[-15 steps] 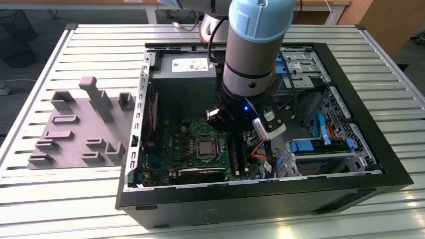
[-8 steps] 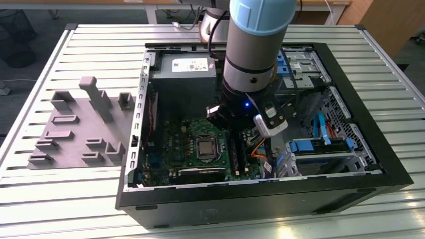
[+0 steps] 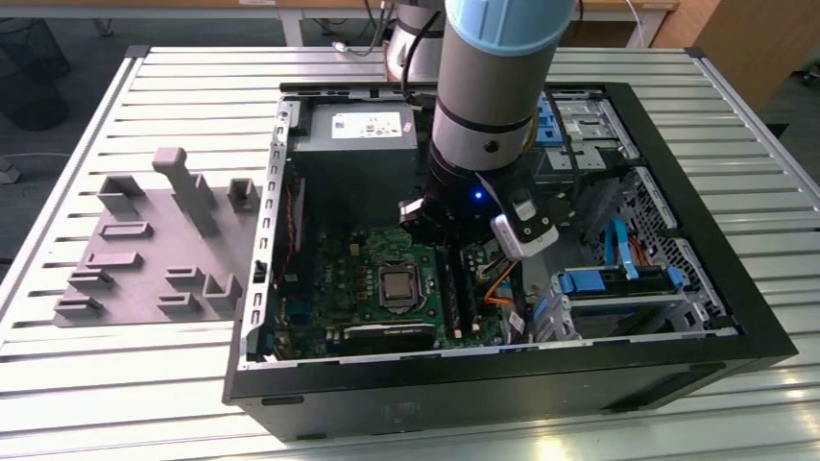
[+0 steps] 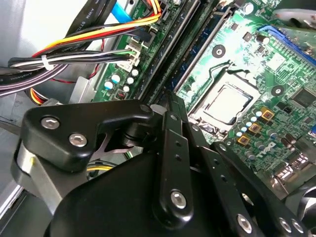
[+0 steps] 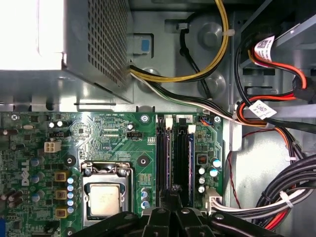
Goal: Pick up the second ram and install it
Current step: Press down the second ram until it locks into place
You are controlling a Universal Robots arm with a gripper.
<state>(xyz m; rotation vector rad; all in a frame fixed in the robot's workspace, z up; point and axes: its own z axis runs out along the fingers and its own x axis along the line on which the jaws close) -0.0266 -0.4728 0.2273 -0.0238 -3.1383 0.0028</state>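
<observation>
The gripper point(image 5: 172, 195) is down inside the open computer case point(image 3: 756, 336), right over the long black memory slots point(image 5: 170, 158). Its black fingers point(image 4: 173, 118) are pressed close together. I cannot tell for sure if the second ram is between their tips. In the first wrist view the fingertips sit at the near end of the slots, on the middle one. I cannot tell if a stick is already sitting in any slot.

Next to the slots lies the green motherboard point(image 5: 108, 133). The silver square processor point(image 5: 104, 198) sits in its metal frame on the board. Small blue and silver round parts point(image 5: 207, 173) stand on the other side of the slots.

Inside the case there is also a big grey power box point(image 3: 355, 144) near the back wall. Yellow, red, black and white cables point(image 5: 197, 74) run from it across the case floor. Blue drive holders point(image 3: 615, 280) sit at the exterior view's right side of the case.

The case rests on a ribbed metal table point(image 3: 129, 384). On the exterior view's left, outside the case, lies a grey plastic fixture point(image 3: 154, 250) with small blocks standing on it.
</observation>
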